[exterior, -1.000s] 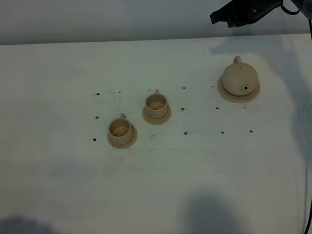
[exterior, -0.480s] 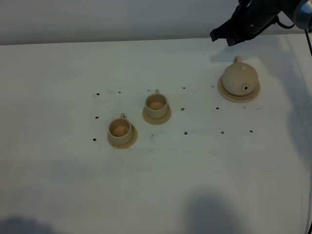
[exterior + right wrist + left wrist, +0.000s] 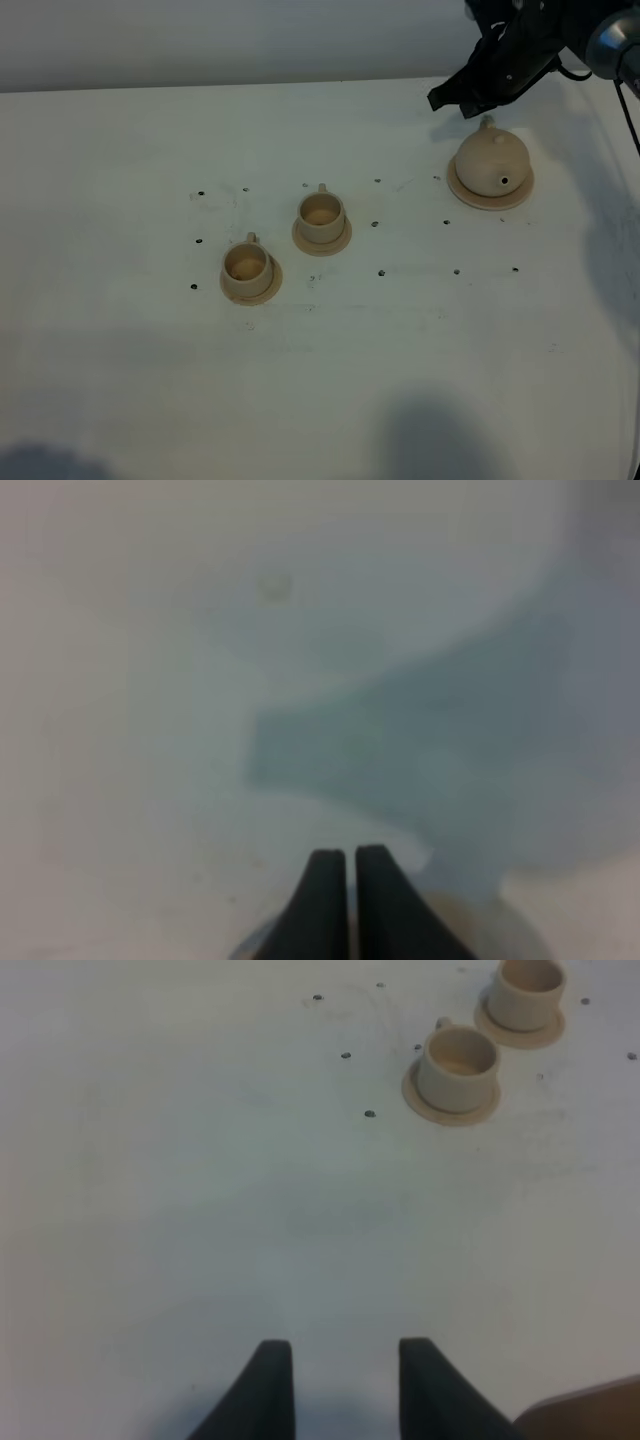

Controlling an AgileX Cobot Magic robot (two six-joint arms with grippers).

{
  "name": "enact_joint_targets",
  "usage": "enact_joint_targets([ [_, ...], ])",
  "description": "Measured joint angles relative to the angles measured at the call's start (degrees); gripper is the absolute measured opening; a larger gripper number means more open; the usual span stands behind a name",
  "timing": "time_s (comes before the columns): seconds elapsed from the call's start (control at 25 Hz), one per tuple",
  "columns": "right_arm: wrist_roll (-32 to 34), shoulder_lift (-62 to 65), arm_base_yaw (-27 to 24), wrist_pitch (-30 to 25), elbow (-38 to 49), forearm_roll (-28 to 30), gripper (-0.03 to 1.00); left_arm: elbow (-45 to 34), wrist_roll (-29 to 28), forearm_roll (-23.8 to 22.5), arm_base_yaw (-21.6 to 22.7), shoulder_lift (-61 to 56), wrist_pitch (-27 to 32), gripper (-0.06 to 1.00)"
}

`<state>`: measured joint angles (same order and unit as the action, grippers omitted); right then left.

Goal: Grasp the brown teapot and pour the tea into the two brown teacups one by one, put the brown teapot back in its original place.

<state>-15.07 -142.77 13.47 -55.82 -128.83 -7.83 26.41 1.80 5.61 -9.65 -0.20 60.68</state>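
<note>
Fingers of the right gripper (image 3: 452, 101) show dark just behind the brown teapot (image 3: 492, 160) in the exterior high view, close above its loop handle (image 3: 487, 122). From up here I cannot tell how they stand or whether they touch it. The teapot sits upright on its round coaster (image 3: 468, 196) at the far right of the white table (image 3: 120, 380), spout toward the camera. Well apart from it, near the middle, stand the two teacups, one (image 3: 321, 214) farther back and one (image 3: 246, 266) nearer and to the left. Each rests on a saucer (image 3: 340, 243).

Left wrist view: the left gripper (image 3: 343, 1352) has its fingers spread, with bare table between them. Both cups (image 3: 458, 1060) (image 3: 528, 985) lie well ahead.

Right wrist view: the right gripper's fingers (image 3: 322, 900) are pressed almost together, a thin slit between, pinching nothing. Everything beyond is blurred, pale table and grey shadow, and the teapot cannot be made out.
</note>
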Motion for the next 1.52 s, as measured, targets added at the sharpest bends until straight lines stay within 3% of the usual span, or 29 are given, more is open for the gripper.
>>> enact_joint_targets([
  [0.44, -1.45, -1.21, 0.0, 2.24, 0.0, 0.56, 0.02, 0.0, 0.0, 0.0, 0.0, 0.0, 0.0, 0.24],
  [0.92, -0.83, -1.21, 0.0, 2.32, 0.0, 6.42, 0.02, 0.0, 0.0, 0.0, 0.0, 0.0, 0.0, 0.24],
  [1.28, 0.32, -1.21, 0.0, 0.94, -0.37, 8.87, 0.02, 0.0, 0.0, 0.0, 0.0, 0.0, 0.0, 0.24],
  [1.52, 1.74, -1.21, 0.0, -2.98, -3.0, 10.83, 0.02, 0.0, 0.0, 0.0, 0.0, 0.0, 0.0, 0.24],
])
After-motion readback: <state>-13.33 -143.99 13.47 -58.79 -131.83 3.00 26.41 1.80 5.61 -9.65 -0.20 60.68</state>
